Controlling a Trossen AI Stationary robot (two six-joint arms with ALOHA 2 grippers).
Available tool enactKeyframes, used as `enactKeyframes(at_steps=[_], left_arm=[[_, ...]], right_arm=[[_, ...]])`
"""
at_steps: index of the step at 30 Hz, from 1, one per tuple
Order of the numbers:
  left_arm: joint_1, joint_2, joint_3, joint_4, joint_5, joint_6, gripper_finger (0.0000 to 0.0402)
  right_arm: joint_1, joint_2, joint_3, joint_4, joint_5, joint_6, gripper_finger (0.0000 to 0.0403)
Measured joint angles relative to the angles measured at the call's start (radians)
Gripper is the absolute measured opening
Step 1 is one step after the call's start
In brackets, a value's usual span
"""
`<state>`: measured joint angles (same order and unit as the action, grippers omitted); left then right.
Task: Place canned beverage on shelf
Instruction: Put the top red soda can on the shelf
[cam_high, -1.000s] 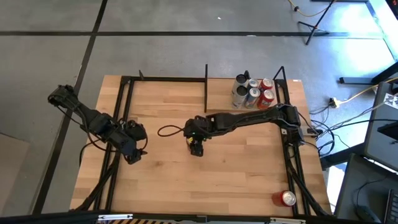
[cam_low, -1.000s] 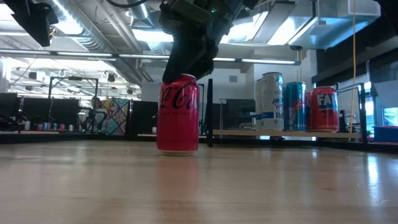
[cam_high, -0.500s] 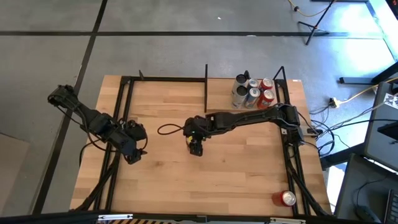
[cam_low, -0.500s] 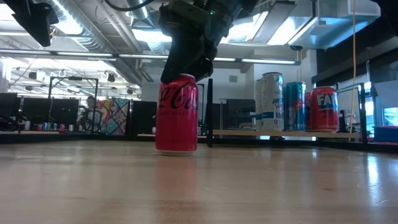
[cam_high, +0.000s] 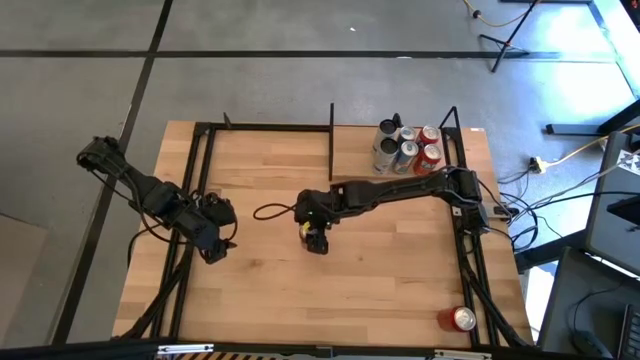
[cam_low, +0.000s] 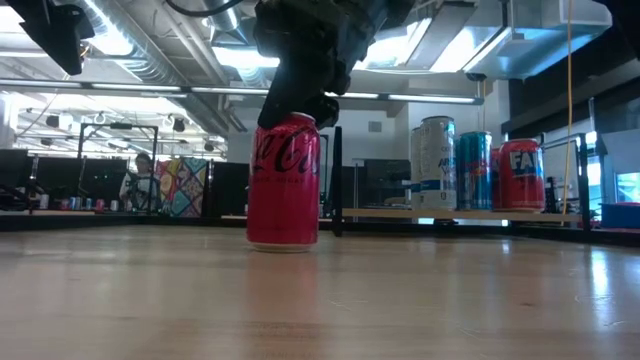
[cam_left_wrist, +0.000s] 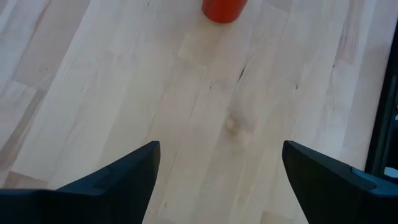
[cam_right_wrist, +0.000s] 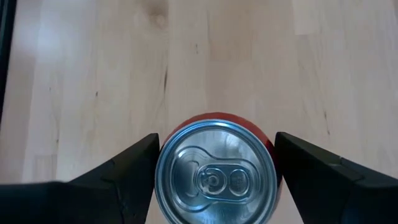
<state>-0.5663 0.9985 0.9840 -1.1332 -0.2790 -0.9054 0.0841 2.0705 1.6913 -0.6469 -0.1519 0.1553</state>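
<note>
The right gripper (cam_high: 317, 240) hung directly over an upright red Coca-Cola can (cam_low: 283, 181) that stood on the tabletop (cam_high: 270, 290) near its middle, fingers (cam_right_wrist: 118, 171) spread wide to either side of the can's silver top and up against it. The shelf (cam_high: 355, 150) lay beyond that gripper, at the tabletop's far right corner, where several cans (cam_high: 407, 148) stood together. The left gripper (cam_high: 220, 247) waited well off to the can's side, its fingers open on nothing.
</note>
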Motion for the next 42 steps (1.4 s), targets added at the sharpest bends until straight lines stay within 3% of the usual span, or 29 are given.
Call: enactKeyframes(at_steps=[12, 21, 24, 34, 42], left_arm=[[0.0, 0.0, 0.0, 0.0, -0.001, 0.0, 0.0325], [0.0, 0.0, 0.0, 0.0, 0.0, 0.0, 0.0325], [0.0, 0.0, 0.0, 0.0, -0.001, 0.0, 0.0325], [0.0, 0.0, 0.0, 0.0, -0.001, 0.0, 0.0325], [0.0, 0.0, 0.0, 0.0, 0.004, 0.0, 0.0325]], right_arm=[[0.002, 0.0, 0.0, 0.011, 0.068, 0.025, 0.0301], [0.0, 0.01, -0.007, -0.003, 0.13, 0.012, 0.0388], [0.0, 0.005, -0.003, 0.008, 0.129, 0.02, 0.0397], [0.002, 0.014, -0.004, 0.017, 0.123, -0.006, 0.0373], [0.001, 0.014, -0.001, 0.011, 0.124, -0.017, 0.0276]])
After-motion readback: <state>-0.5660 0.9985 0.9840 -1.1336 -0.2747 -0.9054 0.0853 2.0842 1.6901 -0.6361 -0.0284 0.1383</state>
